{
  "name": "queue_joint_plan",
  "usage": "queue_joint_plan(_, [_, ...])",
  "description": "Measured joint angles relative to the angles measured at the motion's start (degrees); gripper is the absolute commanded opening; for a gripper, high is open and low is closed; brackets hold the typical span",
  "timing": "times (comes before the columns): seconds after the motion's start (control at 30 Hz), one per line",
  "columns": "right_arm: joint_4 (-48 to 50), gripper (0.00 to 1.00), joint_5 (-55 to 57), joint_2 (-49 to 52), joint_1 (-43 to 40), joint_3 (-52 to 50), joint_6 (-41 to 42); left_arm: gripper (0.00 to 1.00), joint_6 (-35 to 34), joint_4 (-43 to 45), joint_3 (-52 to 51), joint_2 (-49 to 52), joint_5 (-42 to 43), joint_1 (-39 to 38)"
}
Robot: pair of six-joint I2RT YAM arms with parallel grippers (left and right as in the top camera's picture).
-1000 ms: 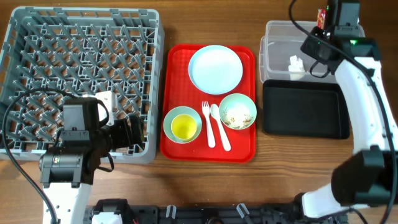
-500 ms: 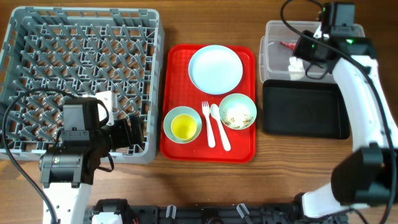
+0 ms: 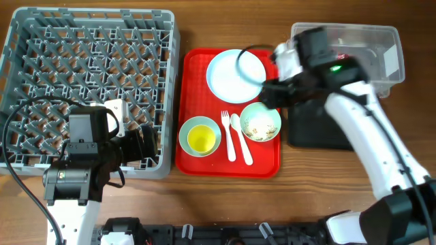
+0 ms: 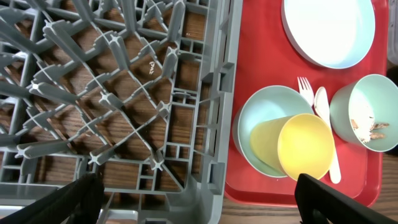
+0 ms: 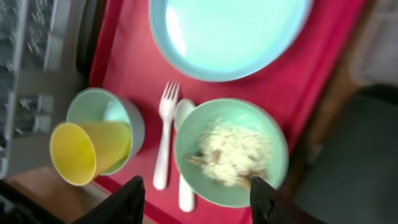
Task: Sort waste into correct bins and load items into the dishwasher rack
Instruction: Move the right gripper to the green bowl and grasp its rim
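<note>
2 hands, both spread, empty. Right hand (image 5: pixel 198 208) hovers over bowl (image 5: pixel 273 134) of rice scraps (image 5: pixel 233 152) on red tray (image 5: pixel 130 74). Left hand (image 4: pixel 199 208) sits above edge of dishwasher rack (image 4: pixel 124 93).

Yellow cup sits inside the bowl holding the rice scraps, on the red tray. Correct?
Wrong bowl. The yellow cup sits inside the other bowl, left of the fork and spoon, on the red tray. The rice scraps lie in the bowl right of the cutlery, as the right wrist view shows.
</note>
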Motion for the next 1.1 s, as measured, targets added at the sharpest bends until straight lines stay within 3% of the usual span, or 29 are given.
queue_joint_plan(0.3, [18.12,0.26,9.60,0.31,12.13,-13.20,8.52,1.00,0.00,0.00,0.02,0.00,0.00,0.00])
queue_joint_plan(0.87, [25.11,0.20,14.82,11.30,15.50,-16.39,16.09,1.00,0.00,0.00,0.02,0.00,0.00,0.00])
queue_joint_plan(1.1, [25.22,0.04,15.63,12.81,15.50,-16.37,17.38,1.00,0.00,0.00,0.02,0.00,0.00,0.00])
